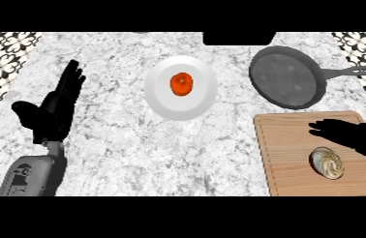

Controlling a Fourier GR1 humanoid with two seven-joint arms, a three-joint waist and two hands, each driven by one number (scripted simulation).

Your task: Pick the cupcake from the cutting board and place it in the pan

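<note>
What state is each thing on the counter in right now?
Swirl-topped cupcake: on wooden cutting board, not held.
Dark round pan: empty.
White plate: holds orange-red food.
Left hand: open, resting at the view's left.
Right hand: open, above board beside cupcake.

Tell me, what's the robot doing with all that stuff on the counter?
The robot's black right hand is over the light wooden cutting board, fingers spread, just above the small pale swirled cupcake, which it has not grasped. The dark grey round pan sits beyond the board with nothing in it. In the middle of the marble counter a white round plate holds a small orange-red food item. The black left hand rests open at the left, fingers up.
</note>
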